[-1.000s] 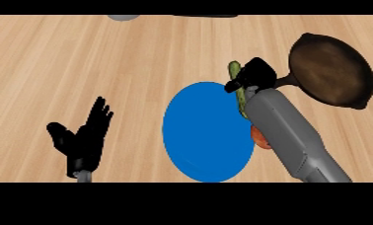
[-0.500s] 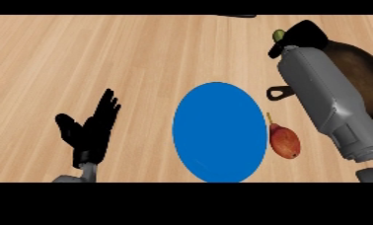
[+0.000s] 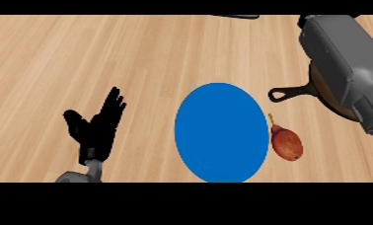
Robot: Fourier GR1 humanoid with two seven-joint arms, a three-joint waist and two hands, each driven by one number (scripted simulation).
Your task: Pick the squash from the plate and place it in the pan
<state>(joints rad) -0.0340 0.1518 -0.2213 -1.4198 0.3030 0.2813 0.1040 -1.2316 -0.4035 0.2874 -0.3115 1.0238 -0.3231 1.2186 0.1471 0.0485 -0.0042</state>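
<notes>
The blue plate (image 3: 220, 132) lies at the middle of the counter with nothing on it. No squash shows anywhere in this view. My right forearm (image 3: 339, 54) reaches up along the right side and covers most of the dark pan (image 3: 326, 91), whose handle (image 3: 290, 93) points left toward the plate. Only a black sliver of my right hand (image 3: 302, 20) shows at the top edge, so what it holds is hidden. My left hand (image 3: 94, 125) rests open at the lower left, fingers up, well apart from the plate.
A reddish-brown fruit with a thin stem (image 3: 286, 143) lies on the wood just right of the plate. A dark object (image 3: 237, 17) is cut off by the top edge. Bare wooden counter (image 3: 109, 56) spreads to the left and back.
My right forearm has swung farther up and right over the pan. The hand and the green squash it held have passed out of sight at the top. My left hand stays put.
</notes>
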